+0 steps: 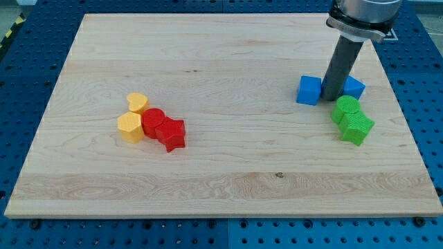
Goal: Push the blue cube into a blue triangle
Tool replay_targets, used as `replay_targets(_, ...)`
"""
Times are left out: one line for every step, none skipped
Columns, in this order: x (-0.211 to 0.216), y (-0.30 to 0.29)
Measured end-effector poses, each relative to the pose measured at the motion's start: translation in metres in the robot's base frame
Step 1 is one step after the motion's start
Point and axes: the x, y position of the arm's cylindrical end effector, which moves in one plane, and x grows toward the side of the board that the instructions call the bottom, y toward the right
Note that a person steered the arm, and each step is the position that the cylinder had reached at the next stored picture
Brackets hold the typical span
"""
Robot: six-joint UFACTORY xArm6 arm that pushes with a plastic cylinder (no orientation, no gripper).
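Observation:
A blue cube (pixel 309 90) sits on the wooden board (pixel 221 166) at the view's right. A second blue block, the blue triangle (pixel 354 87), lies a short way to its right, partly hidden by the rod. My tip (pixel 331 97) stands between the two blue blocks, right next to the cube's right side and against the triangle's left edge.
Two green blocks, a cylinder (pixel 346 109) and a star (pixel 357 128), lie just below the tip and the triangle. At the view's left is a cluster: yellow heart (pixel 138 103), yellow hexagon (pixel 130 128), red cylinder (pixel 153 122), red star (pixel 171 133).

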Motion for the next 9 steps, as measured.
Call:
replay_targets(-0.006,0.000)
replay_targets(-0.033,0.000)
replay_targets(-0.066,0.001)
replay_targets(-0.101,0.003)
replay_targets(-0.121,0.004)
replay_targets(-0.128,-0.019)
replay_targets(-0.125,-0.057)
replay_targets(-0.095,-0.081)
replay_targets(-0.047,-0.081)
